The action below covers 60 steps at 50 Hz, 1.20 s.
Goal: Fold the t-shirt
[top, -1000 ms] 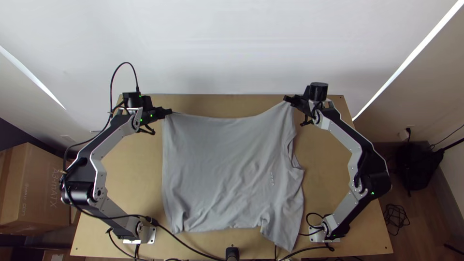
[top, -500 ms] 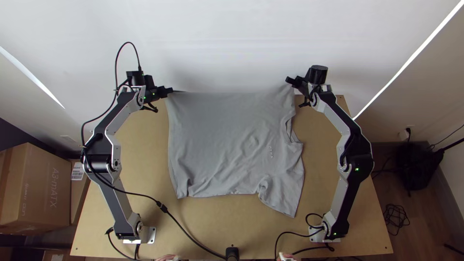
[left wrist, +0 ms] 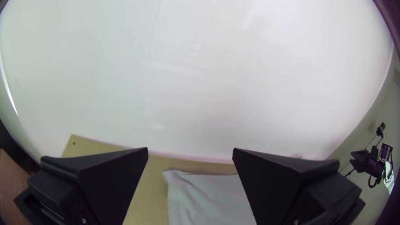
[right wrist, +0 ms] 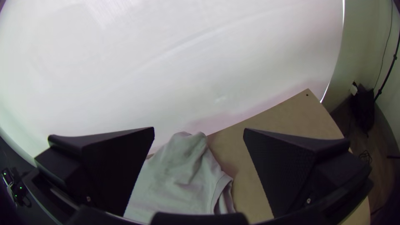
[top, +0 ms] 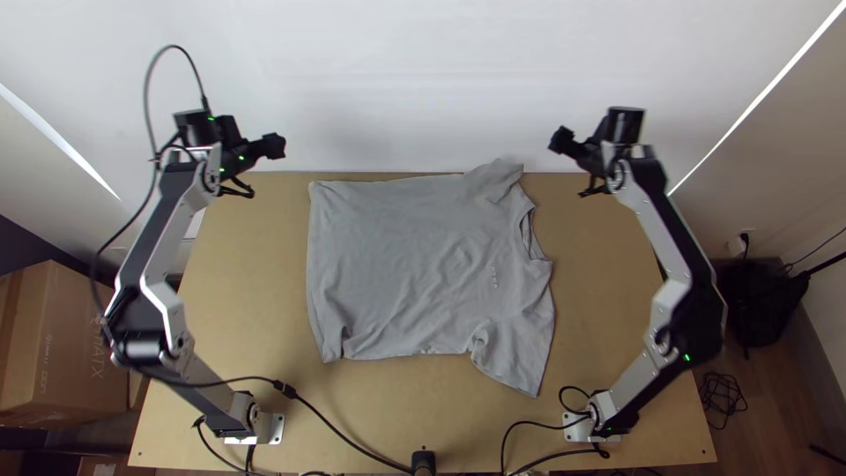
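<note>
Two pairs of fingers, spread wide, nothing held: left gripper (top: 277, 146), right gripper (top: 559, 139), both clear of the cloth. Shirt (top: 405, 264) lies spread with wrinkles on desk (top: 238, 300), between the two grippers' fingers but nearer the bases. Hem corner (left wrist: 177, 178) shows through the gap of the left fingers, beyond the tips. Rumpled sleeve (right wrist: 185, 154) shows through the gap of the right fingers, also beyond the tips.

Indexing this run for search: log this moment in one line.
left gripper: open, empty; right gripper: open, empty; shirt: spread on table, far sleeve rumpled
</note>
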{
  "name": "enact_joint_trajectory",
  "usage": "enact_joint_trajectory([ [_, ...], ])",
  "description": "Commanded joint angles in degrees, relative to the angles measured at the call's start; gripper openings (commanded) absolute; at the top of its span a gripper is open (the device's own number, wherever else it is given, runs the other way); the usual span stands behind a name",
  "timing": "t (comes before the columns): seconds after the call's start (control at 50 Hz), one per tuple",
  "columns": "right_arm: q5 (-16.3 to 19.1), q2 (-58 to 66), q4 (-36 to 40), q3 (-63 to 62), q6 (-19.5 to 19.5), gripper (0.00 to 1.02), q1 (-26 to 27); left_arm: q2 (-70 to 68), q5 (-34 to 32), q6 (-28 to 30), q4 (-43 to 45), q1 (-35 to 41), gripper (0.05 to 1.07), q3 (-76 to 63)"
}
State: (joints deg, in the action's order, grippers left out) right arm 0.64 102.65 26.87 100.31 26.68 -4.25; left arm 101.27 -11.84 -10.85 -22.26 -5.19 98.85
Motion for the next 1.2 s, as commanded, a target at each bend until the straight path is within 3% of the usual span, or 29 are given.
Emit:
enact_joint_trajectory([
  [0.0,2.7,-8.7,6.4,-0.8,2.4,0.99,2.4,-9.3,-1.9,0.1,-2.7,0.9,1.03,-3.4],
  [0.16,13.0,-16.4,18.7,-4.3,2.5,0.99,9.0,-20.6,-1.9,-0.5,-6.0,1.9,1.03,-9.2],
  [0.24,16.1,-21.4,20.4,-11.6,1.8,0.99,12.9,-26.2,-1.9,-0.7,-7.7,1.9,1.03,-12.0],
  [0.3,20.9,-24.5,22.3,-16.7,1.6,0.99,16.0,-29.9,-1.9,-0.7,-9.4,1.9,1.03,-13.5],
  [0.44,25.6,-30.2,27.8,-27.8,-4.9,0.95,21.2,-36.9,-1.9,-0.7,-13.4,1.8,1.03,-16.1],
  [0.58,31.3,-33.4,30.5,-38.7,-8.9,0.92,24.2,-42.5,-1.9,-2.4,-14.8,1.9,1.03,-19.6],
  [0.68,32.4,-34.2,31.5,-44.4,-10.4,0.92,23.9,-44.2,-1.9,-3.4,-16.1,1.6,1.03,-20.3],
  [0.74,32.4,-34.4,31.4,-47.7,-11.4,0.85,23.4,-44.8,-1.9,-3.4,-16.5,1.7,1.03,-20.9],
  [0.94,32.7,-33.2,22.8,-57.6,-11.6,0.81,22.4,-45.2,-1.8,-3.4,-16.8,1.5,1.02,-21.9],
  [1.02,32.7,-32.6,20.3,-60.1,-11.8,0.74,21.7,-45.3,-1.8,-3.5,-16.8,1.4,1.02,-22.2],
  [1.18,32.8,-30.8,17.4,-62.3,-11.9,0.73,20.6,-45.6,-1.8,-3.6,-16.8,1.2,1.02,-23.3],
])
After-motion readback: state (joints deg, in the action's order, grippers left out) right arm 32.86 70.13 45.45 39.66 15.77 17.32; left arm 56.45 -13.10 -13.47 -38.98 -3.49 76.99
